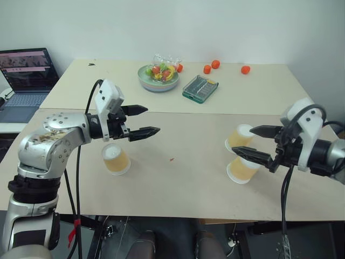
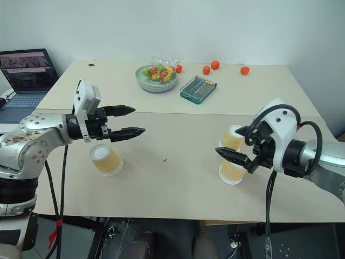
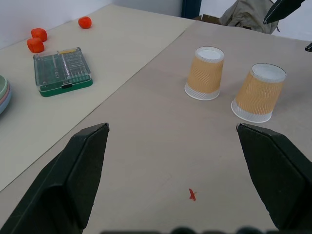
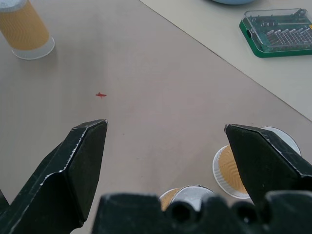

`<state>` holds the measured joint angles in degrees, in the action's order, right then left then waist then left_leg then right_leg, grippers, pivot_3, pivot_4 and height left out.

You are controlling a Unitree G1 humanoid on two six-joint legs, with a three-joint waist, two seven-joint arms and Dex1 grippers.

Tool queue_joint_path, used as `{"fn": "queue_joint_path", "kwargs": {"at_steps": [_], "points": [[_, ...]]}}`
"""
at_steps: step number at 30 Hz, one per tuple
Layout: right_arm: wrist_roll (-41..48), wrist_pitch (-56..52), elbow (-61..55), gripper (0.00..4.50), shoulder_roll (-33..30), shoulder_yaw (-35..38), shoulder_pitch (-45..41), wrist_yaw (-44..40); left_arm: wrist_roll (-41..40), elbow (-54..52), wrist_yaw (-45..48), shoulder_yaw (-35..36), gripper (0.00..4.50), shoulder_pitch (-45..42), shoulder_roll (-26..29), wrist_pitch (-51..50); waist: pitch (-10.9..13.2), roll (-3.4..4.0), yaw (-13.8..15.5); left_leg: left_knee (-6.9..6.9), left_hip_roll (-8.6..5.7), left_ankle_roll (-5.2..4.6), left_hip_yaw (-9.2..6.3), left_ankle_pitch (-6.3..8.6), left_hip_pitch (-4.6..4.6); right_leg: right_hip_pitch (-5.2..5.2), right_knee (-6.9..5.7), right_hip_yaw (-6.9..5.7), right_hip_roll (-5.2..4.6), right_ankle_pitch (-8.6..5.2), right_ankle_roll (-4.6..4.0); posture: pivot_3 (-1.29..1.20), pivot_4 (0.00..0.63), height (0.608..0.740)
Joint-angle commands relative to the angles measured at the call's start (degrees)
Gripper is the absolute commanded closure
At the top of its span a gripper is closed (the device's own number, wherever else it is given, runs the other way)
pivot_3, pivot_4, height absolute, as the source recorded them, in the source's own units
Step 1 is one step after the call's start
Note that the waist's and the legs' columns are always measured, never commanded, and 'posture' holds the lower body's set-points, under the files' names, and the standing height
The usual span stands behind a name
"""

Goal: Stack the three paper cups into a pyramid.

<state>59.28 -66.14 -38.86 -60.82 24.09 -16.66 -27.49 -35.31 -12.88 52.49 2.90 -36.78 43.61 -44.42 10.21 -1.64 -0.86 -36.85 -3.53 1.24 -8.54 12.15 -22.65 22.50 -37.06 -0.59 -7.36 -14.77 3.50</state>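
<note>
Tan ribbed paper, light and tapered, makes all three paper cups easy to topple, and each stands upside down on its wider white rim with the narrow base up. Two stand just beside each other on the right of the tabletop (image 1: 178, 189): the farther cup (image 1: 239, 137) and the nearer cup (image 1: 242, 169), both under the right hand (image 1: 262, 143), whose fingers stand wide apart and hold nothing. The third cup (image 1: 115, 158) stands well apart on the left, beneath the left hand (image 1: 142, 121), also spread wide and empty. The likeliest failure, as I judge it, is a knock: the right hand hovers so near its pair that a low sweep could tip one or push them apart, leaving a gap too wide for a top cup to bridge. A hard squeeze may crumple the thin wall of the third cup, while a loose one lets it slip. Setting it off-centre on the two small bases would roll it off. A small red speck (image 1: 171, 159) lies between the groups; the plate of fruit (image 1: 158, 76), green-edged bit case (image 1: 200, 88) and orange fruits (image 1: 215, 65) sit far back, out of the way.
</note>
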Motion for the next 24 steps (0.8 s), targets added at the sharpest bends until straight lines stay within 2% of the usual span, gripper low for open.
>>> {"fn": "queue_joint_path", "kwargs": {"at_steps": [1,9,14,18,21,24], "points": [[0.04,1.31,-1.56,0.00,0.69,2.60,0.63,1.34,1.85,-0.77,0.32,-0.96,0.04,0.26,-0.85,3.49,0.00,0.00,0.00,0.00,0.00,0.00,0.00,0.00,0.00,0.00,0.00,0.00,0.00,0.00,0.00,0.00,0.150,0.740],[-1.43,2.18,-4.14,0.00,2.57,2.70,3.48,4.09,5.87,5.36,4.23,0.26,0.04,0.76,1.68,10.19,0.00,0.01,-0.15,0.00,0.01,0.00,0.04,0.00,0.01,0.03,-0.02,0.03,0.00,0.02,-0.03,0.00,0.150,0.740],[-3.05,2.76,-2.83,0.00,1.65,2.59,3.58,3.22,7.68,9.06,7.60,0.98,0.04,-0.12,6.40,11.90,0.01,0.02,-0.13,0.00,0.01,0.00,0.05,0.00,0.00,0.05,-0.02,0.04,0.00,0.01,-0.02,0.00,0.150,0.740],[-5.46,3.26,-2.67,0.00,1.27,2.02,4.42,3.52,7.87,8.81,6.64,-0.14,0.04,-0.64,4.75,11.97,0.01,0.02,0.10,0.00,0.01,0.00,0.06,0.00,0.00,0.04,-0.02,0.04,0.00,0.01,-0.02,0.00,0.150,0.740],[-8.62,3.68,-2.37,0.00,1.49,1.10,4.42,5.38,8.27,9.77,4.82,-1.31,0.04,-2.99,1.00,11.87,0.01,0.01,0.49,-0.01,0.00,0.00,0.06,0.00,-0.02,0.03,-0.01,0.02,0.00,0.02,-0.01,0.00,0.150,0.740],[-7.83,2.26,-3.21,0.00,2.70,4.27,4.86,6.73,7.57,10.25,4.53,-2.35,0.04,-4.73,-2.31,10.97,0.01,0.01,0.26,-0.03,0.00,0.00,0.06,0.00,-0.03,0.02,-0.01,0.02,0.00,0.02,-0.01,0.00,0.150,0.740]]}}
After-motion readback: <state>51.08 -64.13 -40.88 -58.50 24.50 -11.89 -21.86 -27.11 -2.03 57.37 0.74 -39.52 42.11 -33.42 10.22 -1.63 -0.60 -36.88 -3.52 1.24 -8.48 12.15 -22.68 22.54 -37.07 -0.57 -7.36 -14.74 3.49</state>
